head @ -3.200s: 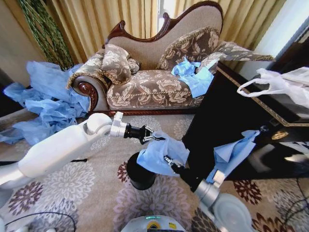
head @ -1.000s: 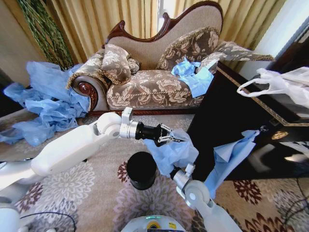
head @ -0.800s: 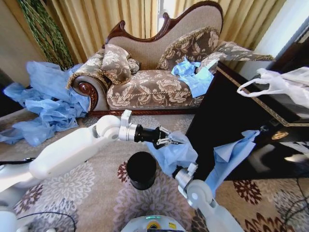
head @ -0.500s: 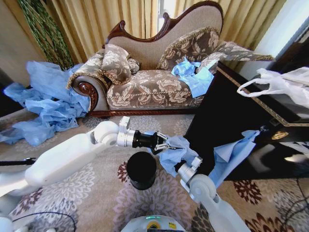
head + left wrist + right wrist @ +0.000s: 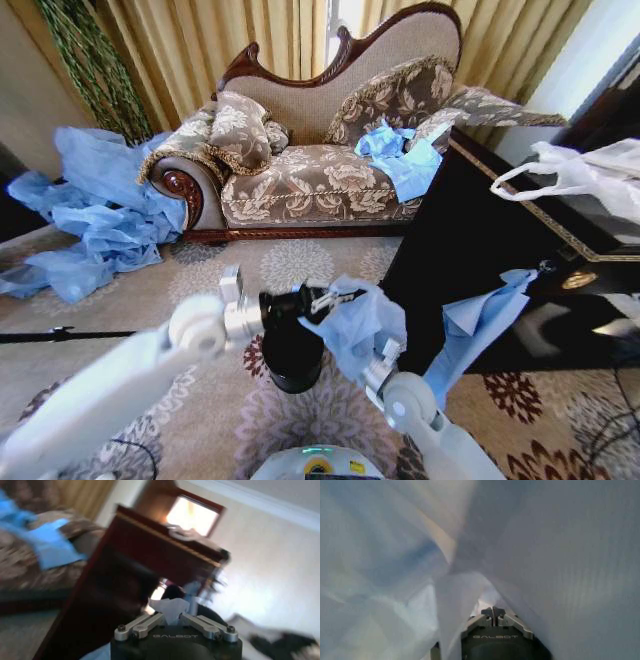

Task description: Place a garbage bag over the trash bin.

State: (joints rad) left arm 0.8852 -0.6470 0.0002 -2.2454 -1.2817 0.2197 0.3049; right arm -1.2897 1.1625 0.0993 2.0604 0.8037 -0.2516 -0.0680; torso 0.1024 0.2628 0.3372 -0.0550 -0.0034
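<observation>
1. Nearest the robot, the right gripper point(image 5: 368, 372) is buried under the bag point(image 5: 358, 322), its fingers pinched together on a fold of the film, as the right wrist view shows point(image 5: 492, 612).
2. The left gripper point(image 5: 328, 297) reaches in from the left and is clamped on the bag's upper edge; its wrist view shows a tuft of plastic point(image 5: 171, 609) nipped between the fingertips.
3. The bag hangs bunched between the two grippers, just right of and slightly above the bin point(image 5: 292, 352), whose rim is uncovered.
4. To do this step well, the robot would probably need to draw the grippers apart so the mouth opens wider than the rim, centre it over the bin, then lower it evenly.
5. The head view gives the bag's place relative to the bin; the wrist views give the grips instead.
6. Farther off stands the sofa point(image 5: 310, 180).
</observation>
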